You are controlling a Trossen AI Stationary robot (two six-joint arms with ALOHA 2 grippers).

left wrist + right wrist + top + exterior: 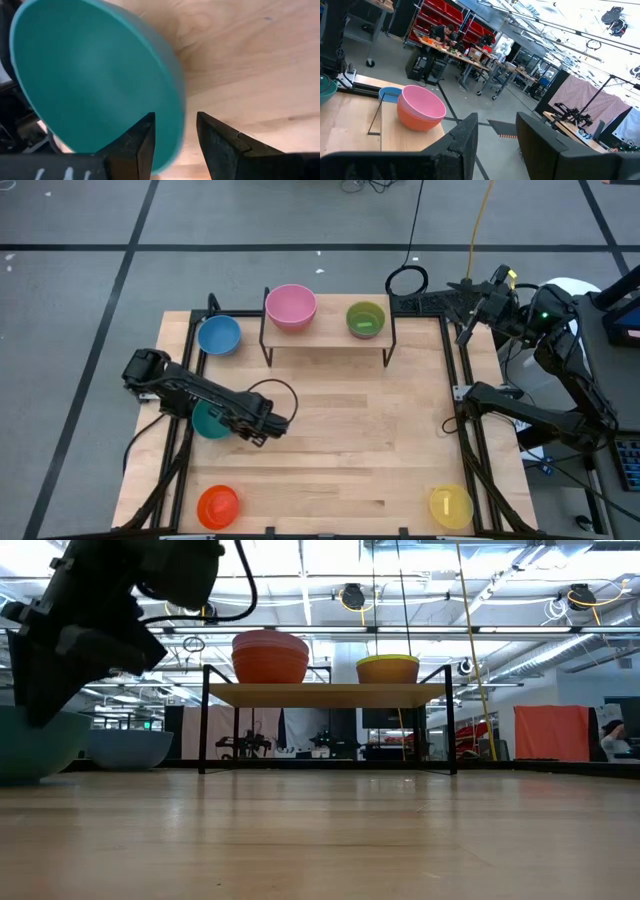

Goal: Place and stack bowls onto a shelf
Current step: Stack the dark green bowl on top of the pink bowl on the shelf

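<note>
A teal bowl (208, 420) (90, 75) sits upright on the tabletop near the left edge. My left gripper (175, 145) (235, 425) points steeply down at the bowl's right rim, open. One finger stands inside the bowl and one outside, and I see no touch. The shelf (325, 340) stands at the far middle. On it are a pink bowl (291, 307) nested in an orange one (415, 120), and a green bowl (366, 319). My right gripper (497, 145) (470, 320) is open and raised off the table's far right corner.
A blue bowl (218, 335) rests on the table left of the shelf. An orange bowl (218, 505) sits at the near left corner and a yellow bowl (450, 505) at the near right. Bare wood (350, 430) lies between the shelf and the near edge.
</note>
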